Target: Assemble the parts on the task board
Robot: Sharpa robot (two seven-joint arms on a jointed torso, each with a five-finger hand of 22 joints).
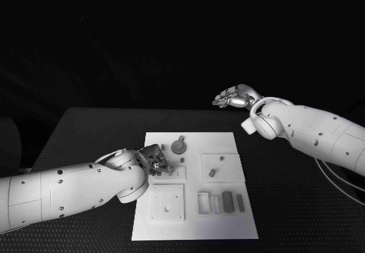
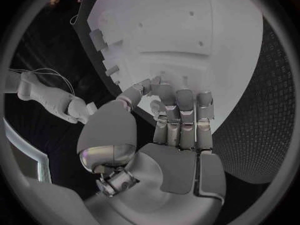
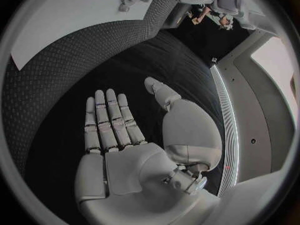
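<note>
Left hand (image 1: 156,161) is resting fingers-down over the task board's (image 1: 228,224) left edge, grasp unclear; right hand (image 1: 236,97) is hovering open beyond it.

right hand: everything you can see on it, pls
The right hand is silver and metallic-looking, on a white arm. In the head view it hangs past the far right corner of the task board, past the black table's far edge, clear of the board and its parts. In the right wrist view the palm is flat, the fingers extended side by side, the thumb apart. It holds nothing and touches nothing.
</note>
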